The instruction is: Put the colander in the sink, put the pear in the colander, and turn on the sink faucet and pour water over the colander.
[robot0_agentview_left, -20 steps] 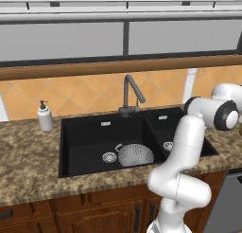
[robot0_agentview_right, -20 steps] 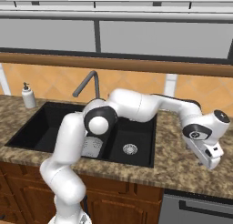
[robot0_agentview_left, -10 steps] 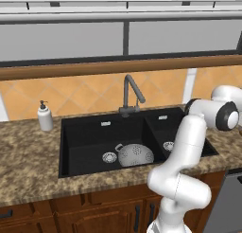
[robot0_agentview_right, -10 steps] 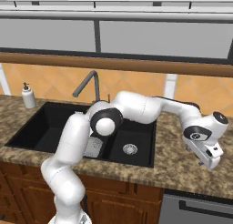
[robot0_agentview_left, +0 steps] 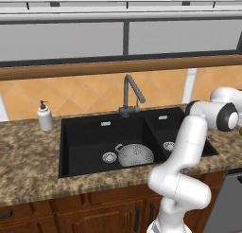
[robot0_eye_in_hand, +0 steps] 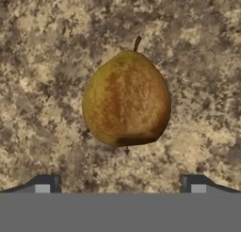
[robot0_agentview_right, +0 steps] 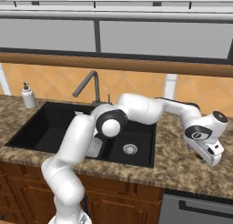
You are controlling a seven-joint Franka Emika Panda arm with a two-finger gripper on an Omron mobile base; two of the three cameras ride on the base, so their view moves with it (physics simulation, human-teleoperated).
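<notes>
Pear (robot0_eye_in_hand: 126, 100) on speckled brown stone counter (robot0_eye_in_hand: 42, 61), stem pointing up and away in the hand view. Yellow-orange skin, darker brown near the bottom. Sits alone on the counter, not touching anything.

Gripper (robot0_eye_in_hand: 120, 184) wide open, holding nothing. Two dark fingertips (robot0_eye_in_hand: 44, 184) low in the hand view, one on each side, pear above the gap between them and not touching either one.

Colander (robot0_agentview_left: 135, 156) down in the wide basin of the black sink (robot0_agentview_left: 85, 132), close to the round silver drain (robot0_agentview_left: 109, 156). Round, silver-grey, dotted with little holes. Looks dome side up from the left base view, hard to be sure.

Sink faucet (robot0_agentview_left: 129, 92) tall and dark grey behind the sink, between the two basins, spout bent over toward the front of the sink. No water seen coming out.

White soap bottle (robot0_agentview_left: 45, 117) on the counter left of the sink, well apart from the colander.

From the right base view, white arm stretched over the sink and off to the right, hand (robot0_agentview_right: 205, 148) low over the counter right of the sink, well apart from the colander.
</notes>
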